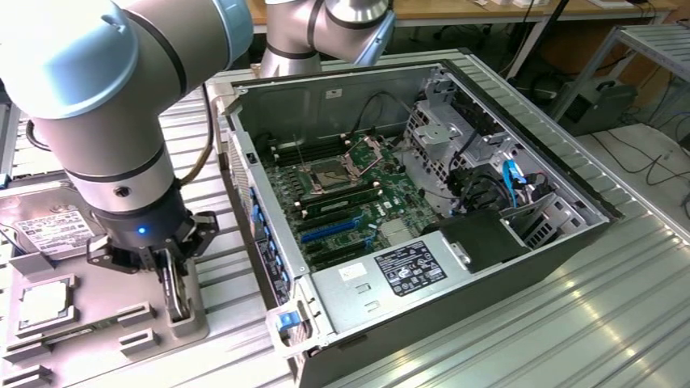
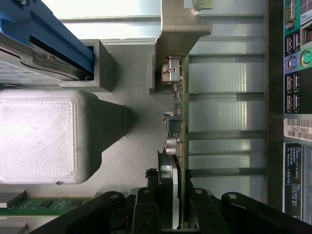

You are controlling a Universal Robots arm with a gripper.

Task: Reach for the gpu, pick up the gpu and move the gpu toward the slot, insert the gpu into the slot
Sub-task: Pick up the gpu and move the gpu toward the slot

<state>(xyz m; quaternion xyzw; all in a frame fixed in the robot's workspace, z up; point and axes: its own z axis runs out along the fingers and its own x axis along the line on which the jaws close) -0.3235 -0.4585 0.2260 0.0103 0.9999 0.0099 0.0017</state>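
The gpu stands on edge in a grey holder on the fixture plate, at the exterior view's left of the open computer case. My gripper is down over it. In the wrist view the gpu shows edge-on, with its silver end bracket at the far end. My fingers press against both faces of its near end, so my gripper is shut on it. The slot is a long blue connector on the green board inside the case, away from the card.
The case lies on its side with its wall close beside my gripper. A hard drive and a processor chip rest on the fixture plate. A pale grey printed block sits beside the card.
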